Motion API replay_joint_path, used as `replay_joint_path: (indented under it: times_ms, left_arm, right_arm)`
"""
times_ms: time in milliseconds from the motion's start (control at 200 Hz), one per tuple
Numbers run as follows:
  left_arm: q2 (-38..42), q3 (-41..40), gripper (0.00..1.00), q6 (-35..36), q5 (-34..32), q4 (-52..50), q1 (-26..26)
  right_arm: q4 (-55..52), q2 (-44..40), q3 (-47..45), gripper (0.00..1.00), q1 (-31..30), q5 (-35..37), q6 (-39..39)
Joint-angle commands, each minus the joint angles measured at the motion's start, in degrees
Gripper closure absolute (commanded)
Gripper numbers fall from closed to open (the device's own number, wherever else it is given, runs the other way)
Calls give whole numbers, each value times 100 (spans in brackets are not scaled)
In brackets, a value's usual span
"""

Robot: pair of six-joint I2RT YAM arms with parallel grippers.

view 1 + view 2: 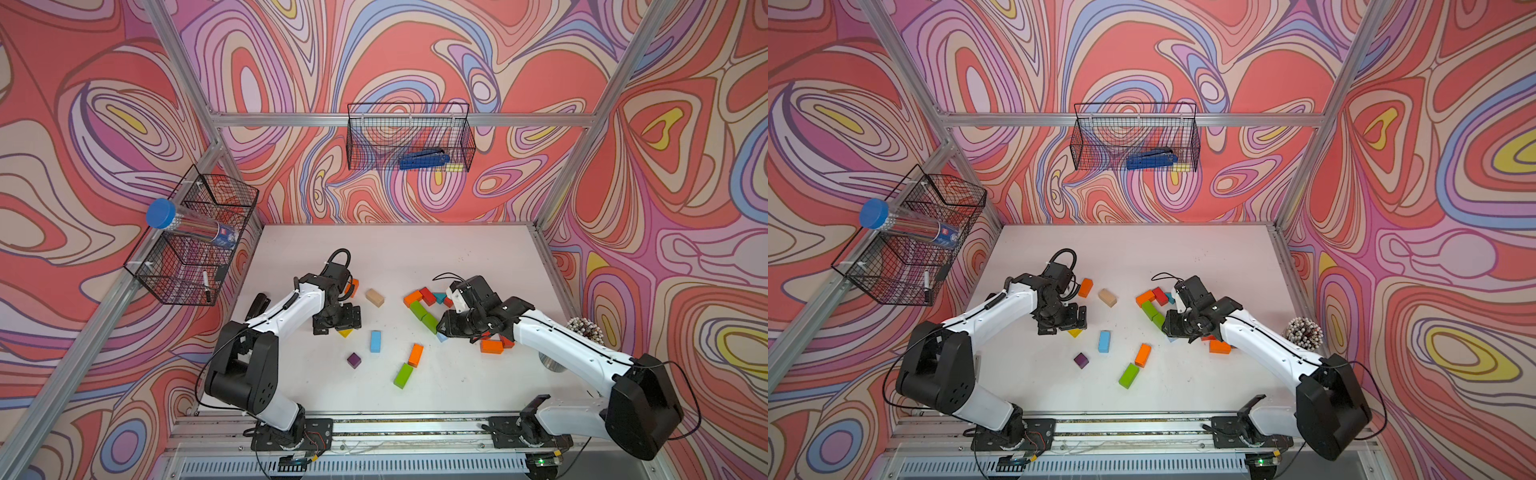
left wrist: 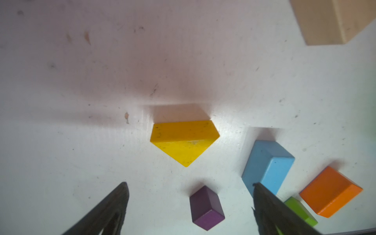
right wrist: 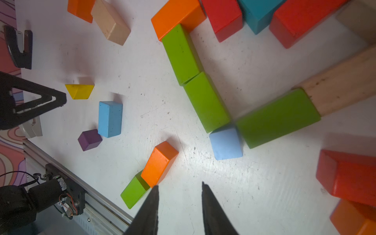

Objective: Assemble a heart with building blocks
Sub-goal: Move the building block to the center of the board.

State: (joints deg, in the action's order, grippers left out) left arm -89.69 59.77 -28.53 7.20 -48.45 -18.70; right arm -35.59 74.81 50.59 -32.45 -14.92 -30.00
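An unclosed outline of building blocks lies on the table: orange (image 3: 177, 16), red (image 3: 223, 18) and teal (image 3: 258, 14) along the far side, green bricks (image 3: 206, 101) running to a light blue cube (image 3: 225, 142), and a green (image 3: 278, 118) and a plain wood brick (image 3: 343, 81). My right gripper (image 3: 179, 184) hovers open and empty just in front of that cube. My left gripper (image 2: 189, 183) is open wide above a yellow triangle (image 2: 184, 142) and a purple cube (image 2: 206, 207), holding nothing. Loose light blue (image 1: 375, 341), orange (image 1: 415, 354), green (image 1: 402, 375) and plain wood (image 1: 375, 297) bricks lie between the arms.
A black stapler (image 1: 258, 305) sits at the table's left edge and a grey stapler (image 3: 32, 126) near the left arm. Red and orange bricks (image 1: 492, 345) lie under the right arm. A pencil holder (image 1: 584, 330) stands at the right edge. Wire baskets (image 1: 409, 137) hang on the walls.
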Motion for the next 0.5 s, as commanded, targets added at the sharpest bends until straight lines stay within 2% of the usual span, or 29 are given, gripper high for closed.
replay_joint_path:
  times_ms: [0, 155, 381, 496]
  left_arm:
    - [-122, -82, 6, -329, -207, 150, 21]
    - [-342, -109, 6, -382, -87, 550, 7]
    - [-778, 129, 7, -239, -349, 637, -55]
    - [-888, 124, 11, -229, -457, 732, -99]
  right_arm:
    - [118, 28, 1, 62, -60, -92, 97]
    - [189, -88, -157, 61, -55, -68, 60]
    - [227, -144, -273, 60, -60, -73, 29]
    - [234, -118, -276, 60, -60, -64, 29]
